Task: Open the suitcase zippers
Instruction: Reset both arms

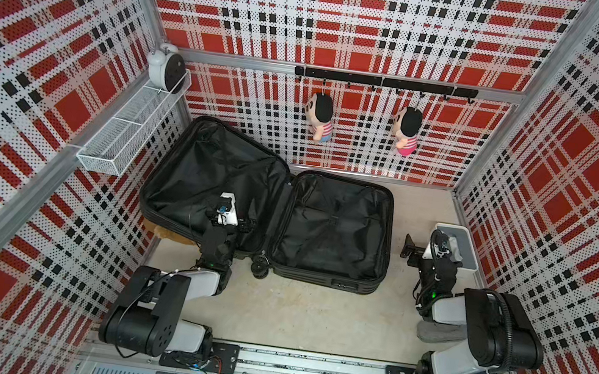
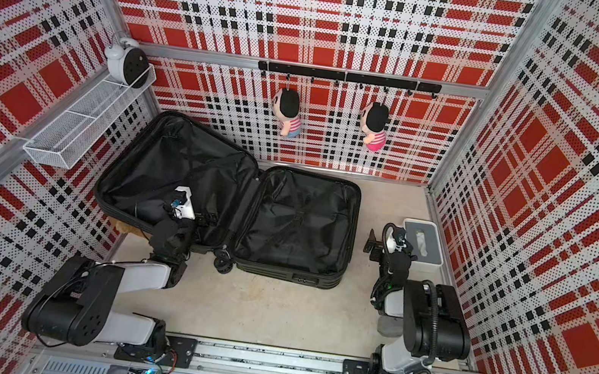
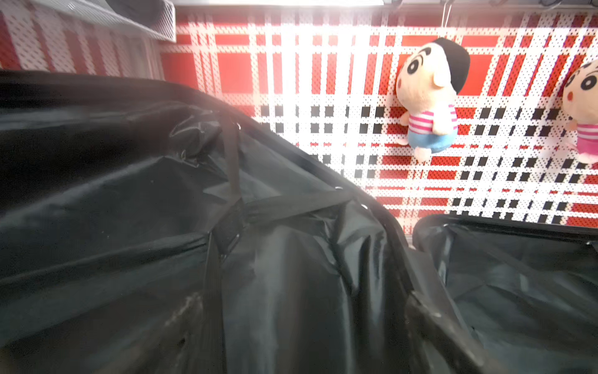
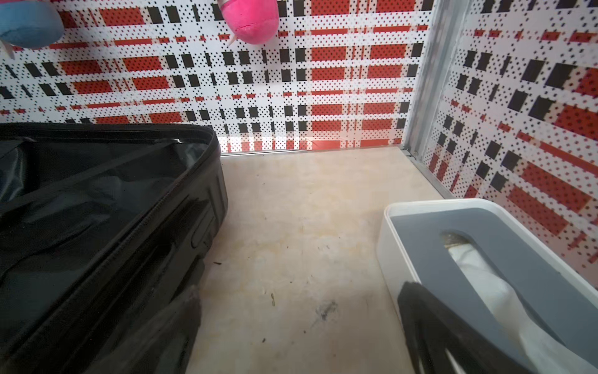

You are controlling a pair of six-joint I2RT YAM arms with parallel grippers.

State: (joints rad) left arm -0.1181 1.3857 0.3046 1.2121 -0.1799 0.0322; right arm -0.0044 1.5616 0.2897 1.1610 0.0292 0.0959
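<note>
**A:** Where is the case?

**B:** In both top views the suitcase (image 1: 330, 236) (image 2: 295, 231) lies wide open at 11 to 12 o'clock on the floor, with its black lining facing up. One half is flat. The half toward 9 o'clock is tipped up against the side wall, with something tan (image 1: 168, 235) showing under it. The wheels (image 1: 261, 264) sit on its 6 o'clock edge.

**A:** And the zippers?

**B:** From above they are only a dark rim. The right wrist view shows the zippers (image 4: 97, 128) as a band along the flat half's edge. I cannot make out the pulls.

**A:** What about the left gripper?

**B:** The left gripper (image 1: 231, 221) hangs over the tipped half, close to the hinge. Its own camera shows mostly lining, with blurred dark fingers (image 3: 420, 311) set wide apart and nothing between them. That view also shows the face of a plush doll (image 3: 427, 97). From above you see the hair and striped shirts of the two dolls at 12 o'clock.

**A:** And the right gripper?

**B:** The right gripper (image 4: 299, 291) (image 1: 432, 250) is at 3 o'clock, between the case and a tissue box (image 4: 420, 233). Its fingers (image 4: 181, 323) are spread, with bare floor between them and nothing held.

**A:** Does anything else show from above?

**B:** Yes: an alarm clock (image 1: 165, 66) and a wire basket (image 1: 130, 132) at 10 o'clock, and a hook rail (image 1: 384, 82) on the back wall.
</note>
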